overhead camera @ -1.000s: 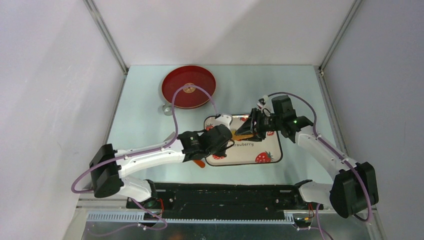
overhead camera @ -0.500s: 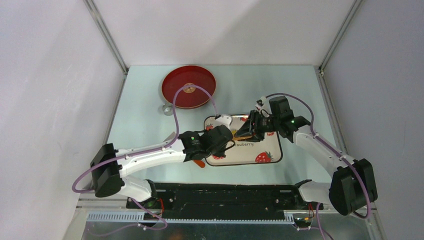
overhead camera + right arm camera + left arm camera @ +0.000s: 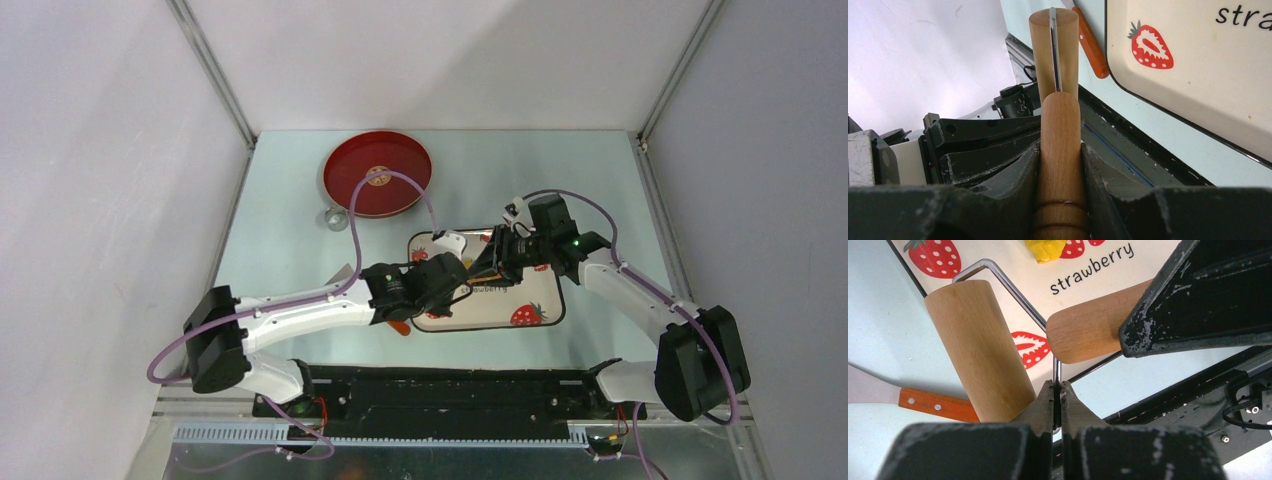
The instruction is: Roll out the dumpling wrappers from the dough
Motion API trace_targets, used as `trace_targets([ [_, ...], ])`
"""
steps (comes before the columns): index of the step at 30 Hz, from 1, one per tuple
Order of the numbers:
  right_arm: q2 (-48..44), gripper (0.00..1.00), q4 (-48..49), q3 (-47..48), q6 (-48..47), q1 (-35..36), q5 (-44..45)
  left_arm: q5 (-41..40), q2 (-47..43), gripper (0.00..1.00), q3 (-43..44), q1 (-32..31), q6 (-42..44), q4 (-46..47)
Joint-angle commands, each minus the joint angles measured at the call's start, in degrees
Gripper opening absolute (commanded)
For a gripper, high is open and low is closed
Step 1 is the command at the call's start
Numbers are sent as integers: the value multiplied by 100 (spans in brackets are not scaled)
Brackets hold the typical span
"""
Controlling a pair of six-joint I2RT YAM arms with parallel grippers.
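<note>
Table [image 3: 290, 250]: you have red plate [image 3: 345, 190] at far left, one round gold emblem printed inside. Strawberry mat [image 3: 545, 290] carries dough [image 3: 1045, 249] beside printed word. Your right gripper [image 3: 1060, 150] clamps roller [image 3: 978, 345] handle; left gripper [image 3: 1058, 386] pinches its wire frame.

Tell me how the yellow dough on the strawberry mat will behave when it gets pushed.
The dough looks soft and creased, so it would probably squash rather than slide or roll. It is a small lump, so likely light.
</note>
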Motion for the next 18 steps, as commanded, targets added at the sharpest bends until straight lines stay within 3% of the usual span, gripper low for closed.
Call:
trace_targets([
  [1,-23,0,136,66,-136,59,-127,-143,-61,18,317,-71,78,294],
  [2,-36,0,121,61,-172,63,-128,-96,-66,41,336,-71,65,288],
  [3,-43,0,71,63,-245,60,-102,-79,-72,52,355,-71,9,289],
  [4,-68,0,40,67,-292,59,-75,-34,-112,69,403,-67,-31,289],
  [6,-109,0,-113,69,-458,33,48,82,-197,86,464,-18,-186,312],
  [11,-293,0,-747,66,-1172,-145,503,1228,-617,93,220,561,-579,973],
  [18,-813,0,-1465,69,-2244,-817,737,2829,-1768,92,-1538,1913,-1232,2343],
])
